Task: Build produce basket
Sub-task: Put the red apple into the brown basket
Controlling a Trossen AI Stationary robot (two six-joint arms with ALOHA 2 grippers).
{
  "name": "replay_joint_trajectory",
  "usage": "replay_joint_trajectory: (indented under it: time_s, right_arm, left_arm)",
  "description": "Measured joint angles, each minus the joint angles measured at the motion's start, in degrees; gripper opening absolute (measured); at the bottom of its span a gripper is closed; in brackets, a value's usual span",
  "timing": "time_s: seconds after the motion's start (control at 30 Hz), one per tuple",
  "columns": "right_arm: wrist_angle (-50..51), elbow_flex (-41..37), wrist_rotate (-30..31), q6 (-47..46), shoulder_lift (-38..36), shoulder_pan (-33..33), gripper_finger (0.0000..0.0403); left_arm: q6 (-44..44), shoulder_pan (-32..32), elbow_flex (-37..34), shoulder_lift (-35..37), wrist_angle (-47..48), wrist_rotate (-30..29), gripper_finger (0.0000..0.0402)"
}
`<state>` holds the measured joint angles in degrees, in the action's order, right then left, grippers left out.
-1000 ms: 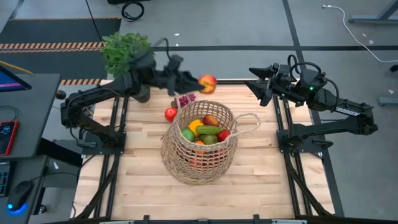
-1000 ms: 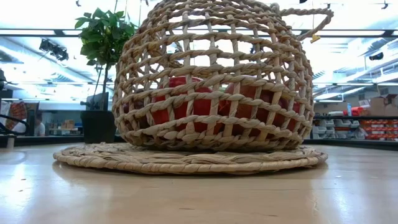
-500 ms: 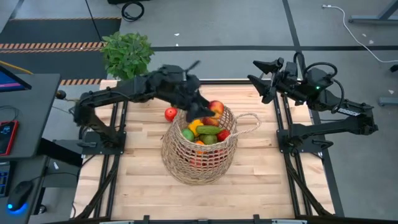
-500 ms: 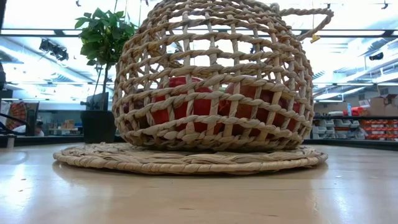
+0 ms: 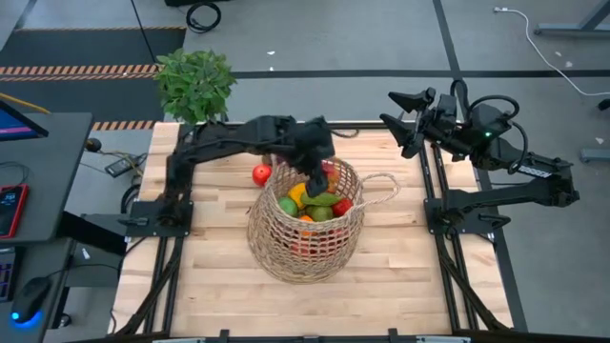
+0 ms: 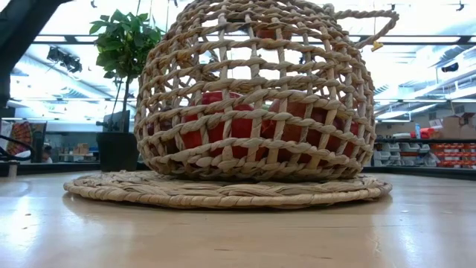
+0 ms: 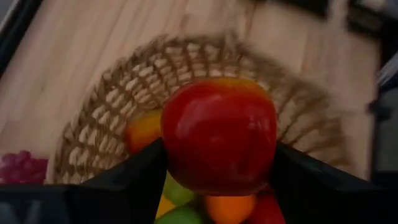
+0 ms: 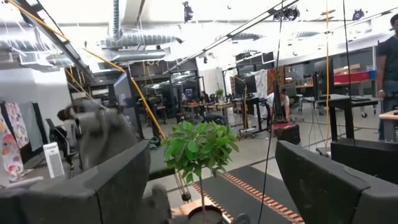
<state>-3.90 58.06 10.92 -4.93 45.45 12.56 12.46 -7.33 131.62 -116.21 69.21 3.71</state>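
The tan wicker basket [image 5: 307, 224] [image 6: 253, 97] stands on a round woven mat [image 6: 223, 190] in the middle of the table. It holds a green cucumber, an orange, a yellow piece and red pieces. My left gripper [image 5: 316, 170] [image 7: 217, 163] hangs over the far part of the basket's opening, shut on a red apple [image 7: 217, 134]. A red tomato [image 5: 261, 174] lies on the table left of the basket. Purple grapes [image 7: 18, 168] lie beside the basket. My right gripper [image 5: 396, 116] [image 8: 211, 186] is open and raised over the table's far right corner. My left gripper pinches the red apple between its two fingers [image 7: 134, 180], one on each side [image 7: 177, 149] of the fruit. The fingers come from above, pointing down. The apple is lifted clear, over the fruit inside the basket.
A leafy potted plant [image 5: 195, 81] [image 6: 123, 45] [image 8: 199, 149] stands at the table's far left corner. One loop handle [image 5: 381, 191] sticks out on the basket's right side. Bare wood lies near and to both sides of the basket.
My left gripper has carried the red apple from the table's far edge toward the near side and right, then down over the basket's opening. It has stayed shut on the apple. The arm now covers the grapes in the high view.
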Motion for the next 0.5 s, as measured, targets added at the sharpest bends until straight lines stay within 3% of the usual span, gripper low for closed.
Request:
replay_joint_trajectory:
  time_s: [0.2,0.37,0.5]
  right_arm:
    - [0.07,0.0,-0.02,-1.53,0.02,-0.01,0.0349]
    - [0.53,0.02,-0.04,-2.89,0.02,-0.22,0.0349]
    - [2.02,0.01,-0.25,-4.36,0.04,-0.22,0.0349]
  left_arm:
    - [-10.94,0.97,0.06,-6.45,3.44,-7.72,0.0256]
    - [-18.85,2.09,0.06,-10.56,6.84,-8.14,0.0262]
    - [-18.6,2.87,0.06,-12.61,7.0,-8.18,0.0288]
